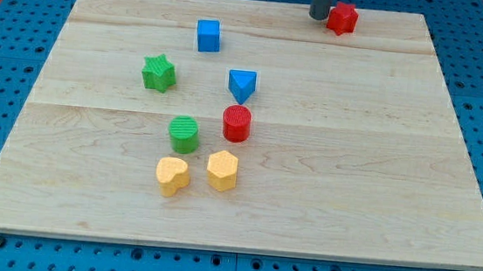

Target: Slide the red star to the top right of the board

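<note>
Red star (343, 18) at board's (449, 171) top edge

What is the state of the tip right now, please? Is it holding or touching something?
My tip: no jaws, holds nothing; it stands at the view's top, against the left side of the red star.

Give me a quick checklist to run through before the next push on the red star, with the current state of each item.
1. My tip is beside the red star, on its left in the view: ok.
2. Tip actually touching the star: cannot tell, they look adjacent.
3. Star already at the board's top edge: ok.
4. Star in the top right corner: not ok, bare board remains to its right.
5. Path rightward along the top edge free of blocks: ok.
6. Other blocks away from the push, nearest being the blue cube: ok.
</note>
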